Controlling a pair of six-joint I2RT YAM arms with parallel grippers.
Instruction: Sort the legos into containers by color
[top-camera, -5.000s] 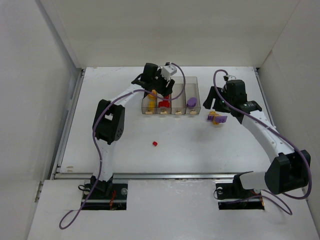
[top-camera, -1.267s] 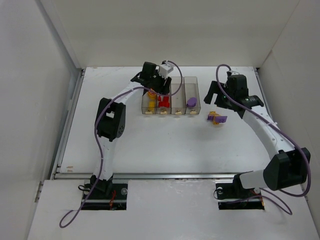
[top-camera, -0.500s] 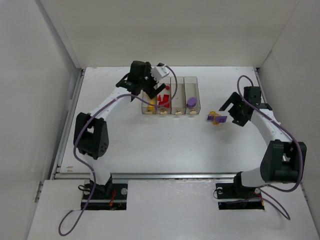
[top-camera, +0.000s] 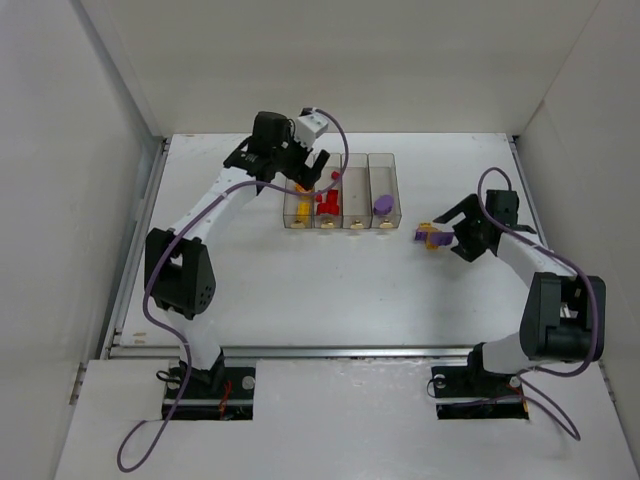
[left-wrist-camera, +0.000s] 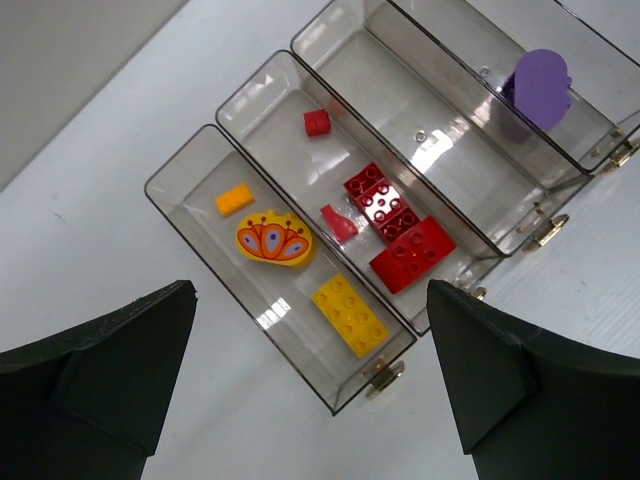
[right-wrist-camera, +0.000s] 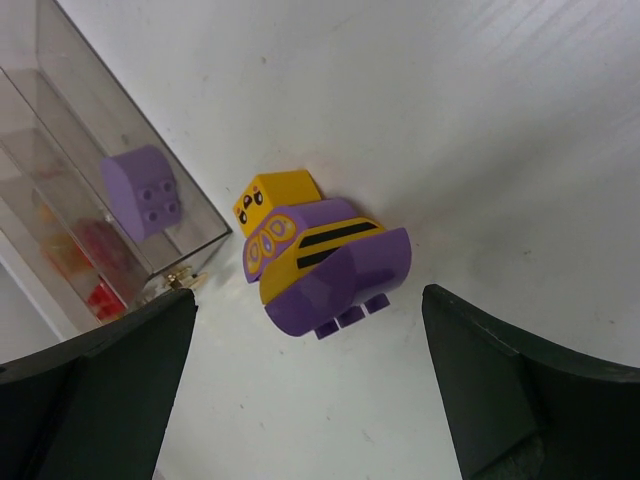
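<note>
Resting beside the containers (right-wrist-camera: 95, 115) is a purple-yellow lego (right-wrist-camera: 325, 265).

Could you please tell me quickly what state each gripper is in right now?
Left gripper: open, holding nothing.
Right gripper: open, holding nothing; purple-and-yellow lego lies loose before it.

A white table (top-camera: 300, 300) sits boxed in by plain white walls (top-camera: 330, 60).

Clear containers (left-wrist-camera: 450, 100) hold yellow legos (left-wrist-camera: 348, 315), red legos (left-wrist-camera: 412, 255) and a purple piece (left-wrist-camera: 540, 88) separately; a purple-yellow cluster (right-wrist-camera: 320, 262) lies outside, perhaps tipped.
</note>
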